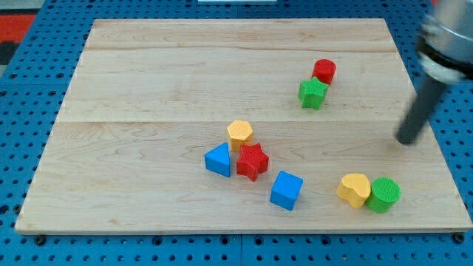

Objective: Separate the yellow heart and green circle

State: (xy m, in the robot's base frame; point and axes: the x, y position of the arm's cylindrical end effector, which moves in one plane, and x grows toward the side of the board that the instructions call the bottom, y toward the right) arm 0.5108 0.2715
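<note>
The yellow heart [355, 189] lies near the board's bottom right, touching the green circle [384, 194] on its right. My tip [406, 140] rests on the board at the view's right, above and a little right of the green circle, apart from both blocks.
A yellow hexagon [240, 134], red star [252, 161] and blue triangle [218, 159] cluster at the middle. A blue cube [286, 190] sits below them to the right. A red cylinder [324, 72] and green star [313, 93] touch at the upper right. The wooden board [148, 89] lies on blue pegboard.
</note>
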